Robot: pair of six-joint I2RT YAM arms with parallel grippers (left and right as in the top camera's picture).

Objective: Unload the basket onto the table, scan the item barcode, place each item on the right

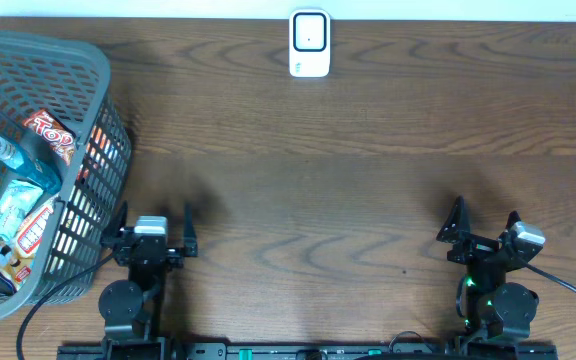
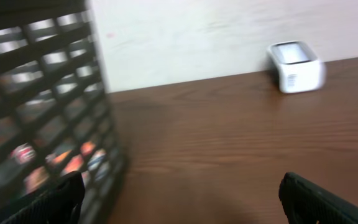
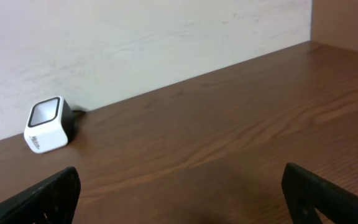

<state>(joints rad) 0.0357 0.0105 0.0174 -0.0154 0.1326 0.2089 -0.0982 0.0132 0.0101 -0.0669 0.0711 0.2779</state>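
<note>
Resting low and folded back, both arms face forward. You have the left pincer (image 1: pixel 154 222) and right pincer (image 1: pixel 485 222) gaping wide, holding nothing. The scanner (image 1: pixel 309 43) stands well ahead, between them. The basket (image 1: pixel 108 140) sits just beside the left pincer's outer finger. Its packets (image 1: pixel 50 135), probably your items, are a blur in the left wrist view and plain only from overhead. Each wrist view shows its fingertips (image 3: pixel 55 193).
</note>
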